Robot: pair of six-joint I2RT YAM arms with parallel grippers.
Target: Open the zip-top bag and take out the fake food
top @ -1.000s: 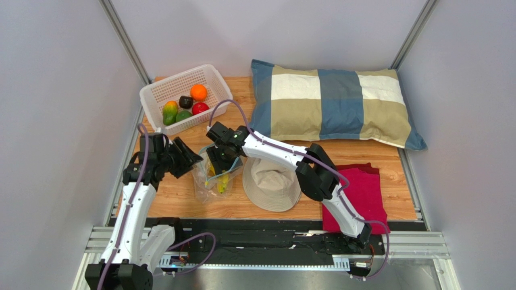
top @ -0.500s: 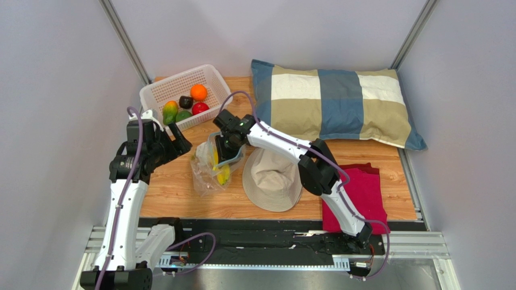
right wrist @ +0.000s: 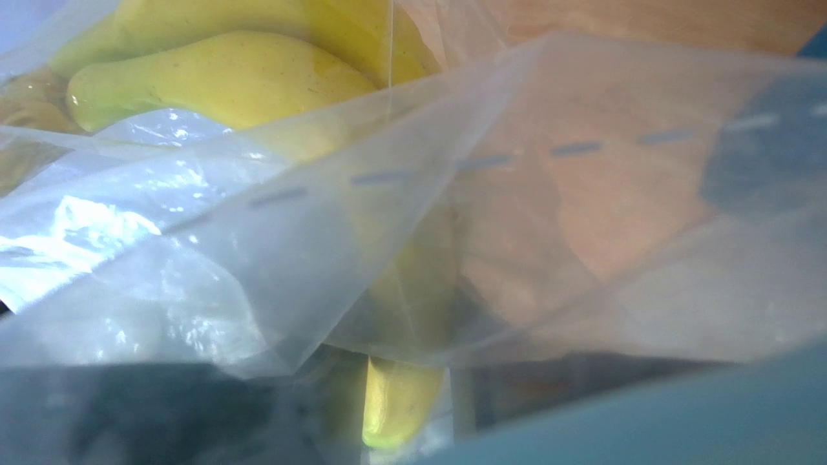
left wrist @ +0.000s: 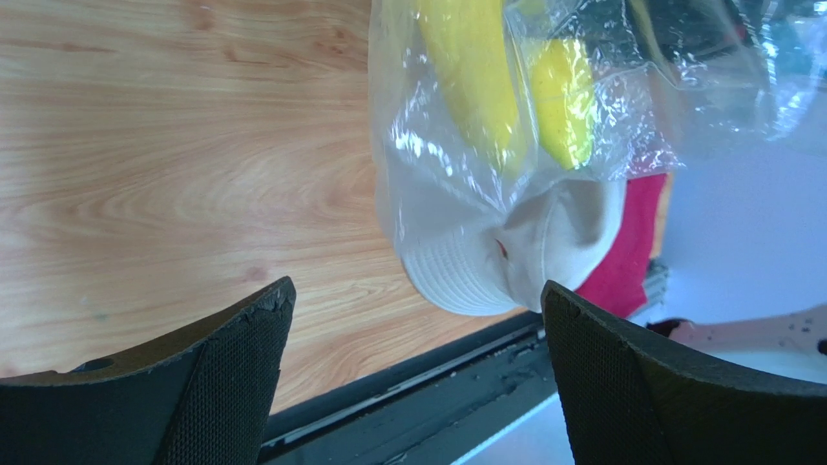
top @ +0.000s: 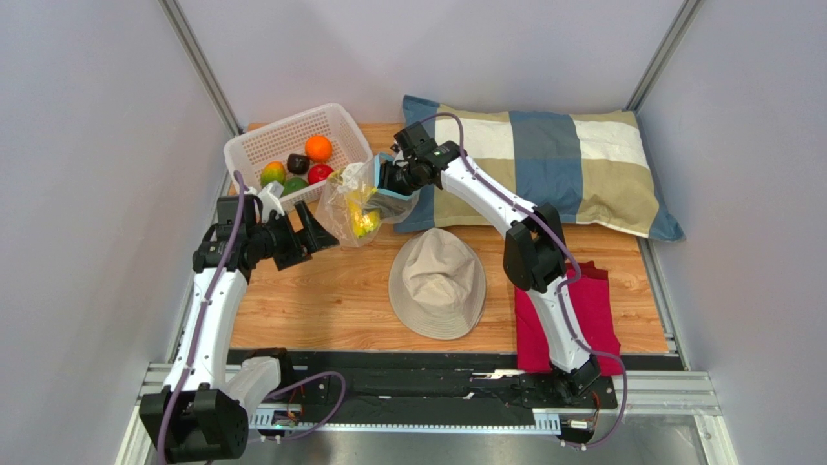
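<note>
The zip-top bag [top: 351,199], clear and crumpled, hangs off the table beside the basket's right corner, its blue zip strip at my right gripper [top: 390,184], which is shut on it. Yellow bananas [top: 366,221] lie inside it. In the right wrist view the bag's film [right wrist: 582,194] fills the frame over the bananas [right wrist: 223,77]. My left gripper [top: 315,232] is open and empty, just left of and below the bag; its view shows the bag [left wrist: 602,126] and bananas [left wrist: 476,68] ahead of it. An orange [top: 317,147], red apple [top: 320,173], mango [top: 273,174] and dark piece [top: 298,163] sit in the basket.
The white mesh basket [top: 291,131] stands at the back left. A beige hat [top: 437,281] lies mid-table, a red cloth [top: 587,310] at the front right, and a checked pillow [top: 544,170] along the back right. Grey walls close in on both sides.
My right gripper has lifted the bag with the bananas off the table by the hat and carried it back toward the basket. My left gripper has shifted slightly and stays apart from the bag.
</note>
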